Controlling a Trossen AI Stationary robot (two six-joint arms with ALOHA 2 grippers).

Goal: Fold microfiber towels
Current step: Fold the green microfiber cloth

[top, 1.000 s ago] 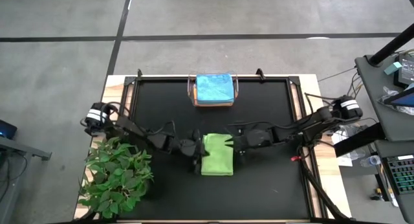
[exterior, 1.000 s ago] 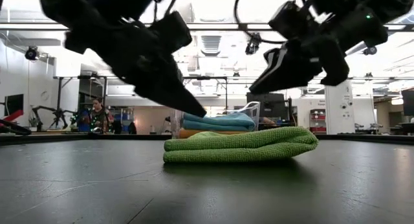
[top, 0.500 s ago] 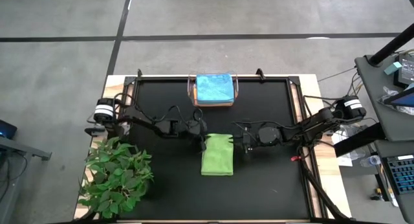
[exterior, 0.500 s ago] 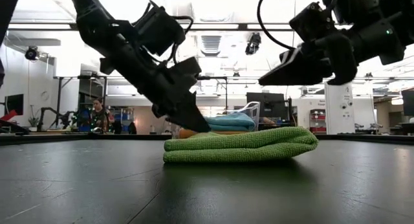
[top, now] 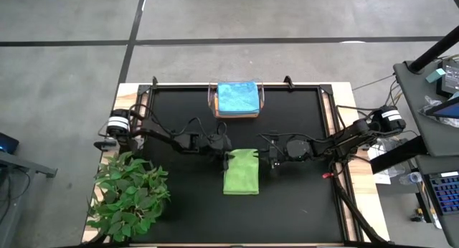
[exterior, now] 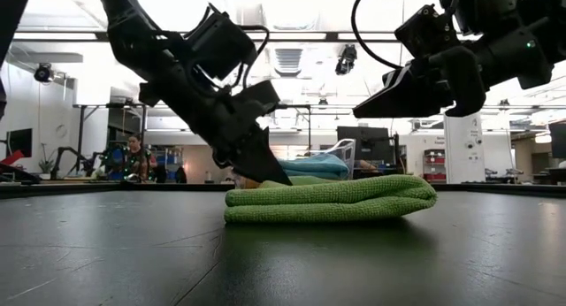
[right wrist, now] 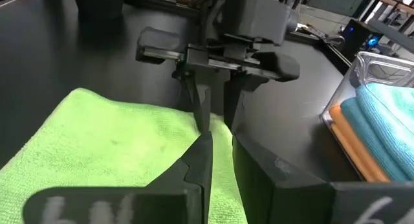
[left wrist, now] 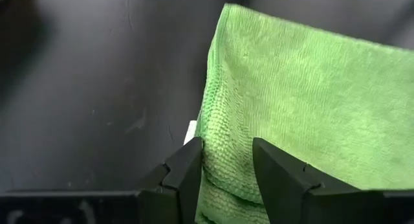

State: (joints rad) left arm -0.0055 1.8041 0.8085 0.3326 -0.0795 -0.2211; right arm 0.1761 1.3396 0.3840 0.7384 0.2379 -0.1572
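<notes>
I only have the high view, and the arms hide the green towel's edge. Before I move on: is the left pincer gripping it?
Observer: No. The left wrist view shows the left pincer open, its fingers either side of the folded edge of the green towel.
Operator: Is the right pincer on the towel?
Observer: No. In the low view the right pincer is raised above the towel's height, touching nothing.
Operator: What's under the blue towel in the bin?
Observer: In the right wrist view an orange towel lies beneath the blue towel in the bin.
</notes>
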